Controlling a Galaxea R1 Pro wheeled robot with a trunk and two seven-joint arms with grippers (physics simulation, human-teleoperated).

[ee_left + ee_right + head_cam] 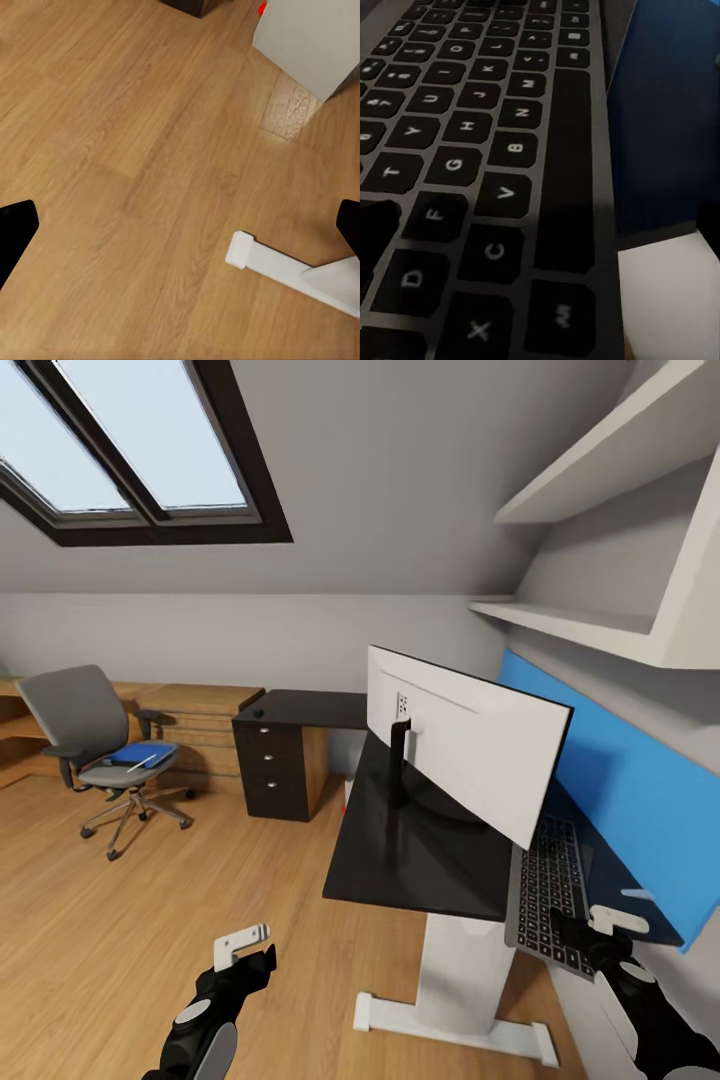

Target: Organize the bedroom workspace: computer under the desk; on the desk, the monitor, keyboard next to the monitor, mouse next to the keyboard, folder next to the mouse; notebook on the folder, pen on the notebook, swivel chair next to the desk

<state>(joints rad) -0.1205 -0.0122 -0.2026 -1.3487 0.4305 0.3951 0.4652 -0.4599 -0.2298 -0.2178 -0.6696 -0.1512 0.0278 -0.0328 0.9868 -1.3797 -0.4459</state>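
The monitor (470, 745) stands on the black desk (420, 860), its white back toward me. The grey keyboard (548, 890) lies between it and the blue back panel, its near end past the desk edge. My right gripper (592, 930) hovers open just over that end, and the keys (472, 135) show close up. My left gripper (245, 952) hangs open above the floor. The swivel chair (75, 720) stands far left with the blue folder (140, 755) and white pen (140, 763) on its seat. The computer (307, 45) is a grey box with a red light. The notebook is out of view.
A small dark lump, perhaps the mouse (258, 712), sits on the desk's far wing above a dark drawer unit (270, 770). The desk's white foot (262, 262) lies on the wood floor near my left gripper. White wall shelves (600, 620) hang overhead; low wooden shelving (205, 705) lines the back wall.
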